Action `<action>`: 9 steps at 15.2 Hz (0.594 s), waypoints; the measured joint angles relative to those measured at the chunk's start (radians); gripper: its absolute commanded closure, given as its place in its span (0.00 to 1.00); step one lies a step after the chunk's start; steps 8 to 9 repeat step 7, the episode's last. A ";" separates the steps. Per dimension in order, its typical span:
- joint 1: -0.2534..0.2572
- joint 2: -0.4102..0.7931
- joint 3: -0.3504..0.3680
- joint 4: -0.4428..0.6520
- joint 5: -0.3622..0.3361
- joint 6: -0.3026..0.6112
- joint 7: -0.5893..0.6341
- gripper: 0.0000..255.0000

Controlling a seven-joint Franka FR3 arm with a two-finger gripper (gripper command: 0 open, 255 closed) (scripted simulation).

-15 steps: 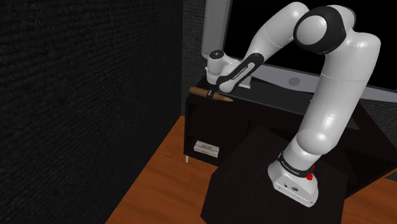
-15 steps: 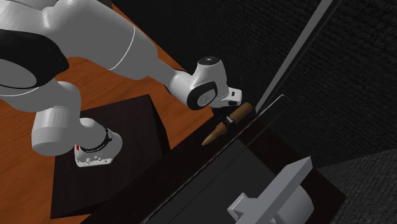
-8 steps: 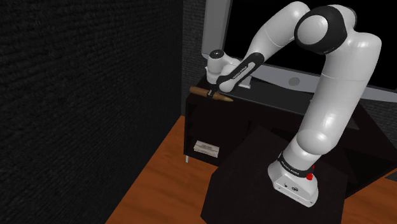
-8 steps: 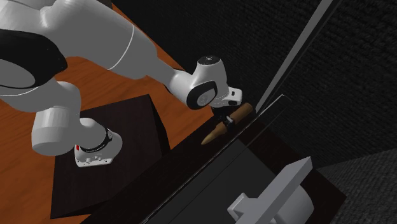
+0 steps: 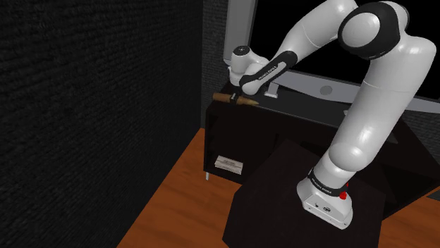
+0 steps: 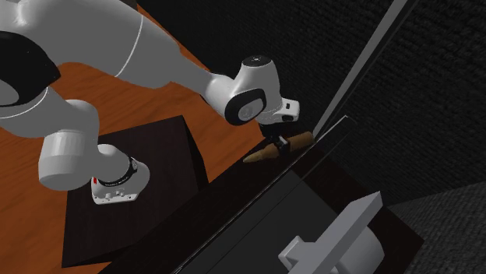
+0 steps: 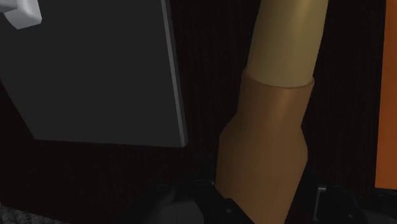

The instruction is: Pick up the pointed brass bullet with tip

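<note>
The brass bullet (image 5: 225, 97) is a brown case with a paler pointed tip, lying nearly level in the air just above the dark cabinet (image 5: 282, 134). My black gripper (image 5: 242, 96) is shut on its middle. In the second exterior view the bullet (image 6: 259, 156) sticks out on both sides of the gripper (image 6: 279, 143), tip towards that view's lower left. Seen from the wrist, the bullet (image 7: 270, 127) runs away from the gripper (image 7: 261, 207), and the black fingers (image 7: 191, 205) clasp its brown case.
A large flat screen (image 5: 310, 77) stands on the cabinet right behind the gripper, its grey panel (image 7: 95, 70) close beside the bullet. A flat pale object (image 5: 229, 164) lies on the cabinet's lower shelf. A dark wall (image 5: 92, 106) rises at the shoulder view's left, over the wooden floor (image 5: 190, 197).
The arm has risen, lifting the bullet a little higher above the cabinet top. The bullet has turned from slanted to nearly level in the grip.
</note>
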 measured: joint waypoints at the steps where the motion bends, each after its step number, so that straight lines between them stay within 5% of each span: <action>1: 0.000 -0.011 0.002 0.001 0.009 -0.012 -0.009 1.00; 9: -0.001 -0.063 0.010 0.017 0.050 -0.073 -0.058 1.00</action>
